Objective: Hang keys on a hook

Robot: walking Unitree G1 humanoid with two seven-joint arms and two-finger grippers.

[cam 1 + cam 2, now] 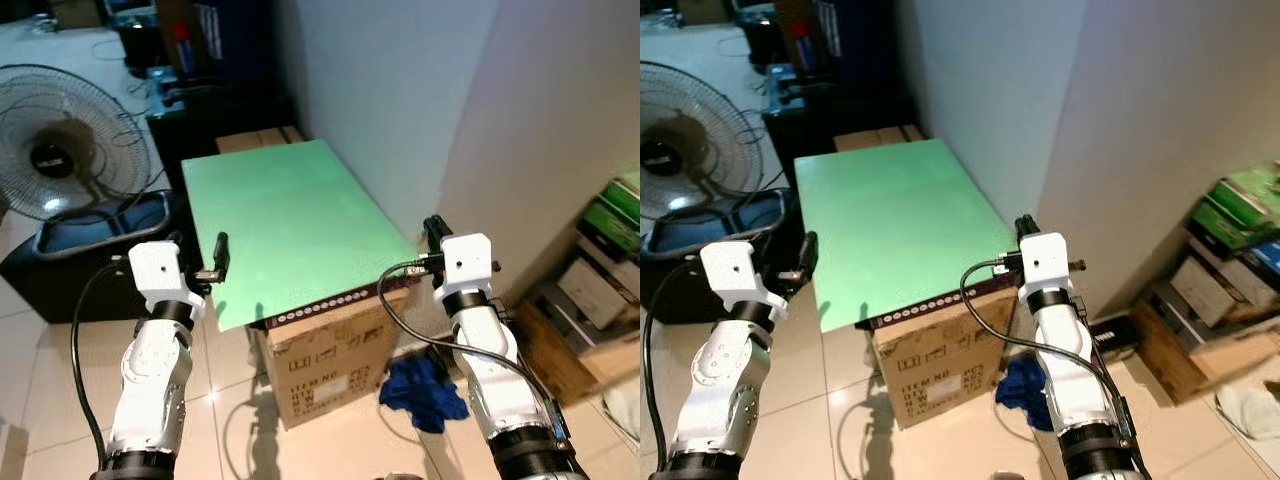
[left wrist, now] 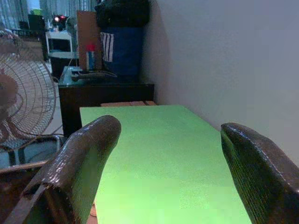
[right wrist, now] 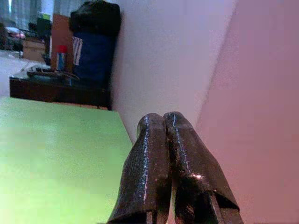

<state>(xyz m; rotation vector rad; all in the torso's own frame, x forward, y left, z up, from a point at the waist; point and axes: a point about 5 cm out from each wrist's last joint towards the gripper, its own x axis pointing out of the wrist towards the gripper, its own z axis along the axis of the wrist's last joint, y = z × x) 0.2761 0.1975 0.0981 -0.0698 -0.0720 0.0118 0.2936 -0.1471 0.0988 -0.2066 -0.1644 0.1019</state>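
Observation:
A bare light-green board (image 1: 290,225) lies flat on a cardboard box (image 1: 330,365) against the white wall. My left gripper (image 1: 220,258) hovers at the board's near left edge. In the left wrist view its two black fingers (image 2: 88,154) stand wide apart with nothing between them, so it is open. At the board's near right corner, close to the wall, my right gripper (image 1: 432,232) is raised. The right wrist view shows its fingers (image 3: 149,154) pressed together and shut on nothing.
A standing fan (image 1: 60,140) and a dark bin (image 1: 90,250) stand to the left. A blue cloth (image 1: 425,390) lies on the tiled floor by the box. Stacked boxes and books (image 1: 600,290) fill the right. Dark furniture (image 1: 220,110) stands beyond the board.

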